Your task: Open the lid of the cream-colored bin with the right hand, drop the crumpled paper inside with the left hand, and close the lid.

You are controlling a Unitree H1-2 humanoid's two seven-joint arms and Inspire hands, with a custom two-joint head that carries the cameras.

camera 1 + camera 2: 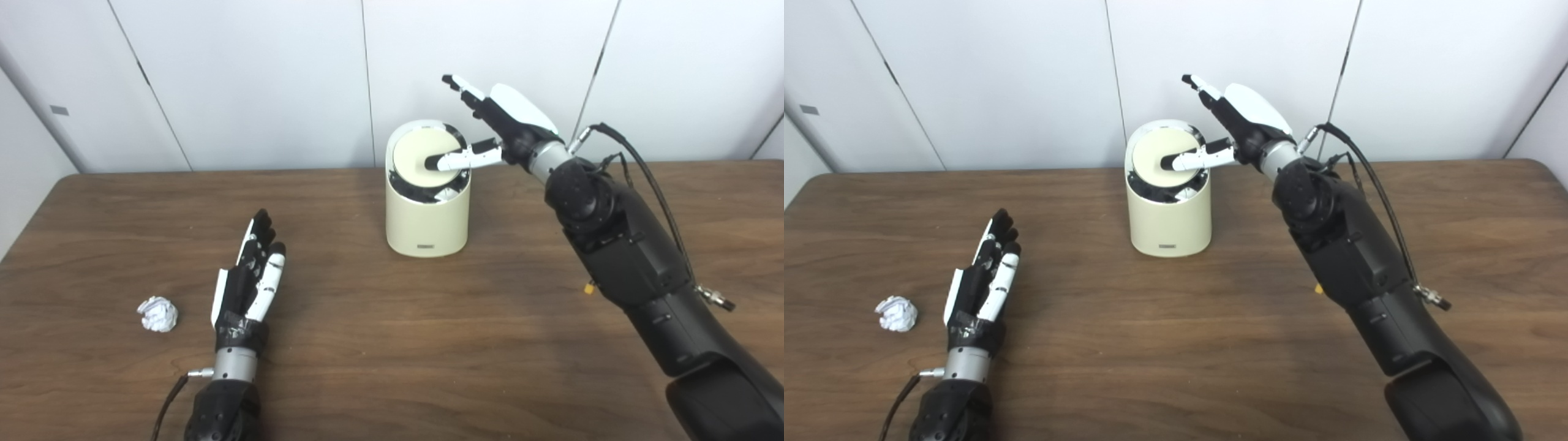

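Observation:
The cream-colored bin [427, 226] stands upright at the back middle of the table. Its round lid [422, 160] is shut, ringed by a shiny rim with dark reflections. My right hand [499, 122] is open above and to the right of the bin, its thumb resting on the lid and its fingers [463, 87] raised. The crumpled paper [158, 313] lies on the table at the front left. My left hand [251, 275] hovers open and empty above the table, a little to the right of the paper, not touching it.
The brown wooden table [392, 343] ends at a white panelled wall [245, 79] just behind the bin. My right arm [631, 257] crosses the right side of the table, with a cable looping off it.

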